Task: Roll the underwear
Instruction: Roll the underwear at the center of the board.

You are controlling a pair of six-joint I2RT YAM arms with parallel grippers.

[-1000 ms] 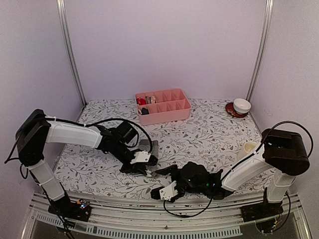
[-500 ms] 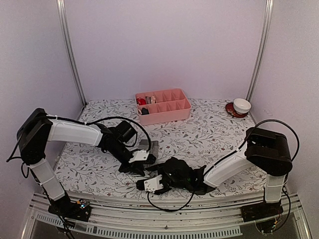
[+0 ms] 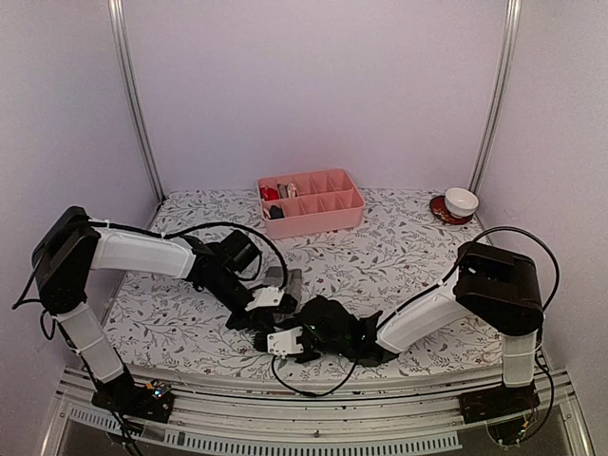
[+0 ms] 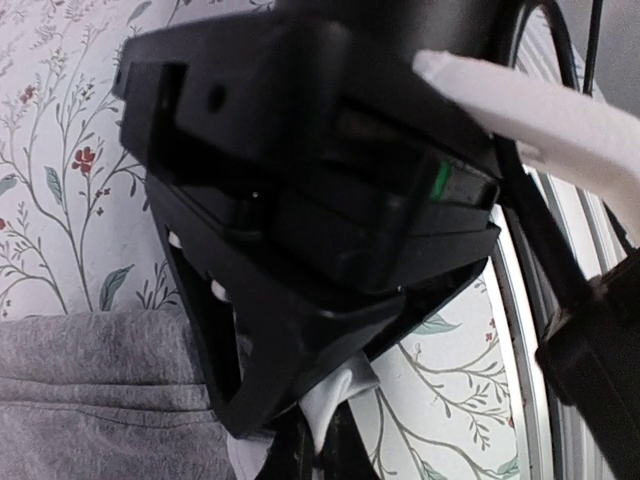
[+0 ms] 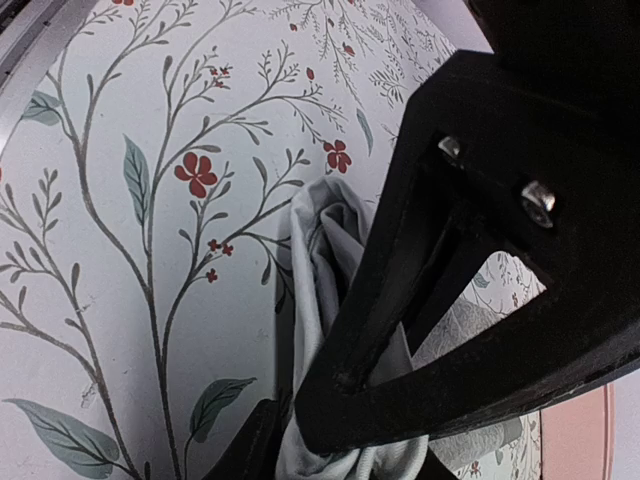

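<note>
Grey underwear (image 3: 285,281) lies bunched on the floral counter (image 3: 408,256), on the near side of the pink divided tray (image 3: 334,211) and well apart from it, close to the counter's front edge. Only a small grey patch shows from above because both arms crowd over it. Left tool (image 3: 264,318) sits at the near edge of the cloth with its jaws together, and it looks pinched on that edge. The right wrist view shows a pale fold (image 5: 318,250) drawn up under the left tool's black frame. Right tool (image 3: 275,340) is just beside it, coming from the side away from the tray, and its jaws straddle the same pale fold. It hasn't bitten yet. The left wrist view shows grey fabric (image 4: 90,400) lying flat on the counter under the right tool's body. Handling: light, limp knit with no stiffness, so it will sag, stretch and unroll if let go. It isn't fragile, but it is likely to drag on the patterned cover. Best hold is the thicker hem or waistband edge, two points apart, with the roll kept tight against the counter.
</note>
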